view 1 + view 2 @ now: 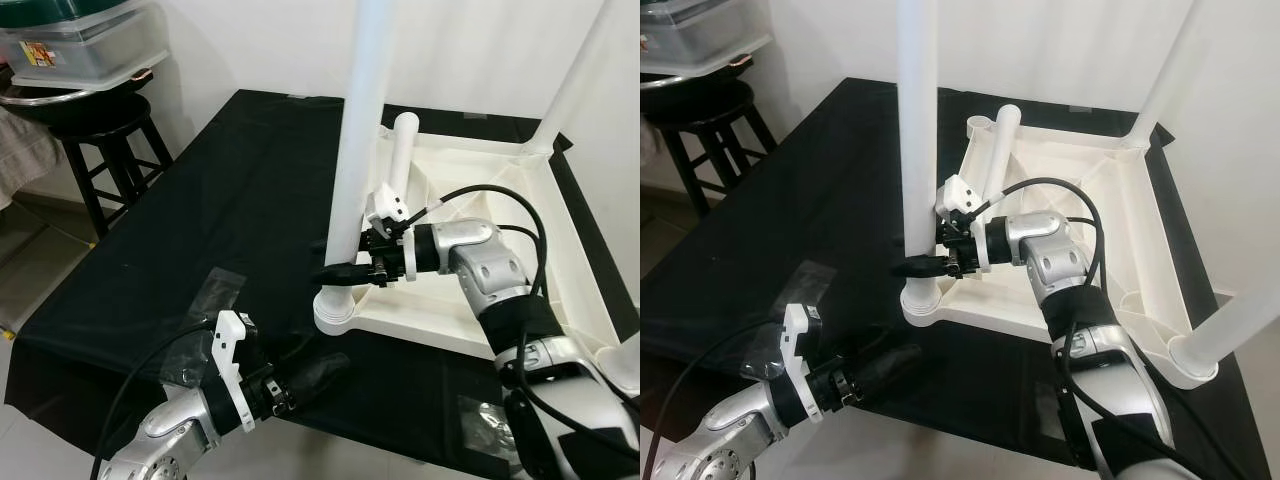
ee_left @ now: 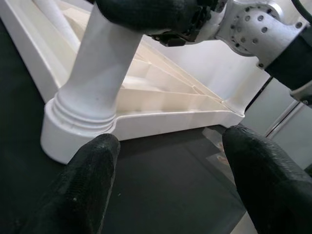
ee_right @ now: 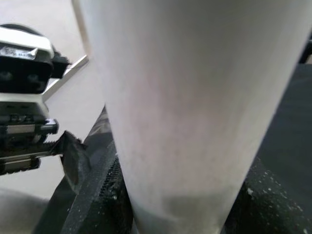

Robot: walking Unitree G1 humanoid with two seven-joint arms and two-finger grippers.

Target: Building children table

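Note:
A white children's table (image 1: 520,200) lies upside down on a black cloth (image 1: 230,190). At its near left corner a white table leg (image 1: 362,120) stands upright in a round socket (image 1: 338,310). My right gripper (image 1: 345,268) is shut on this leg just above the socket; in the right wrist view the leg (image 3: 195,107) sits very close. My left gripper (image 2: 170,161) is open, low at the cloth's front edge, its fingers (image 1: 320,372) pointing at the socket from a short distance. A loose leg (image 1: 400,160) lies slanted inside the upturned table. Two more legs (image 1: 575,75) (image 1: 1240,320) stand at the right corners.
A dark wooden stool (image 1: 100,140) carrying a clear plastic storage box (image 1: 80,45) stands at the back left. Small clear plastic bags (image 1: 215,290) (image 1: 485,420) lie on the cloth. A white wall closes the back.

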